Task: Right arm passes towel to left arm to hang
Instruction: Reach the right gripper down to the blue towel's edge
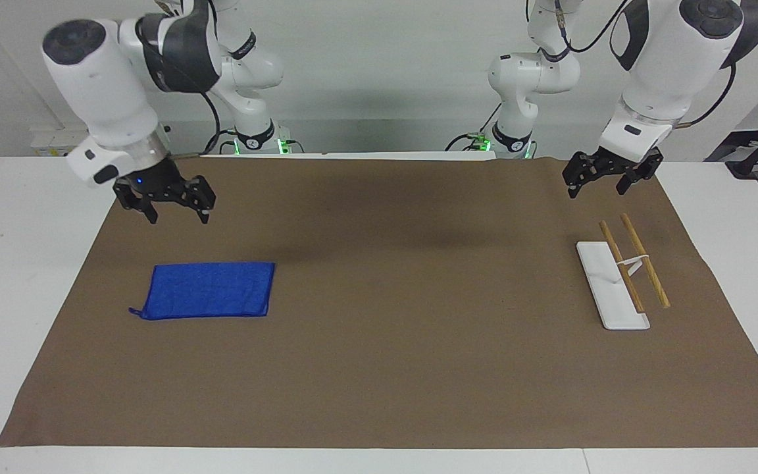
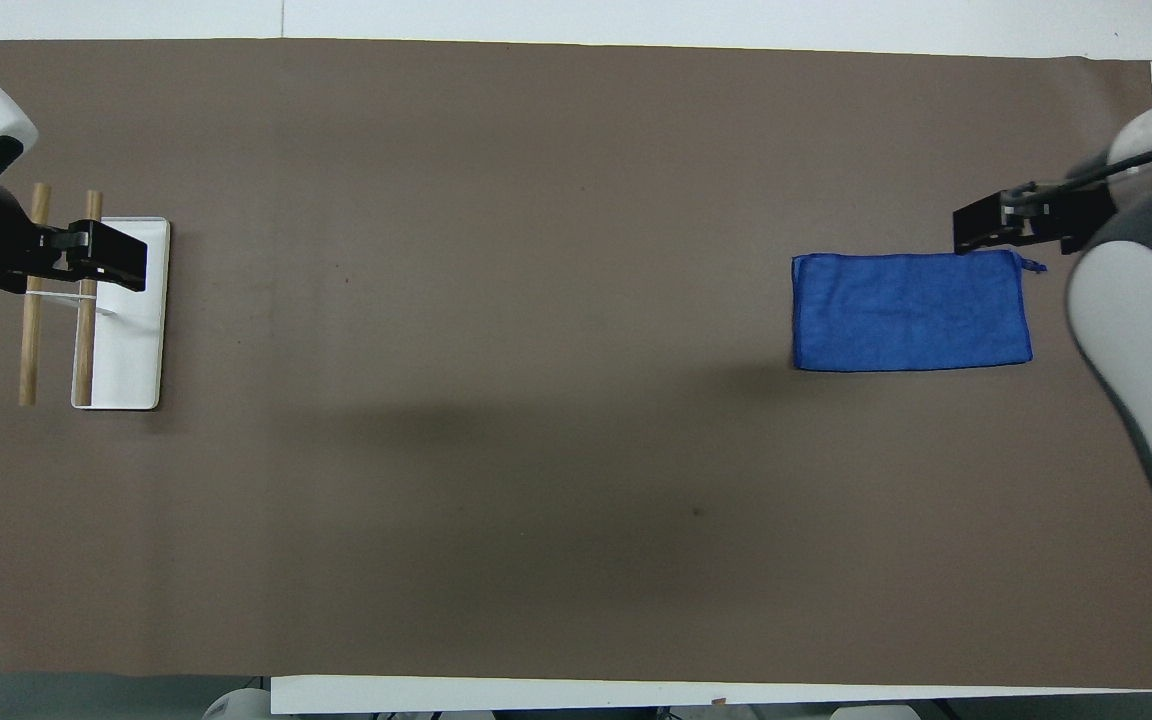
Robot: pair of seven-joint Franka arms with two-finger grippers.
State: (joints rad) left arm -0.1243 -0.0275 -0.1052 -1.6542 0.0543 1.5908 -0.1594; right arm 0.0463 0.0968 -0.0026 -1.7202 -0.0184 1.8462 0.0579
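Observation:
The blue towel [image 1: 208,289] lies flat on the brown mat toward the right arm's end of the table; it also shows in the overhead view [image 2: 911,310]. My right gripper [image 1: 179,217] is open and empty. It hangs in the air over the mat by the towel's edge and does not touch the towel; in the overhead view [image 2: 1021,225] it meets the towel's top edge near the loop corner. My left gripper [image 1: 595,192] is open and empty, and waits raised over the rack's end [image 2: 76,265].
A rack with a white base [image 1: 606,289] and two wooden rods [image 1: 645,270] stands toward the left arm's end of the table. The brown mat [image 1: 405,368] covers most of the white table.

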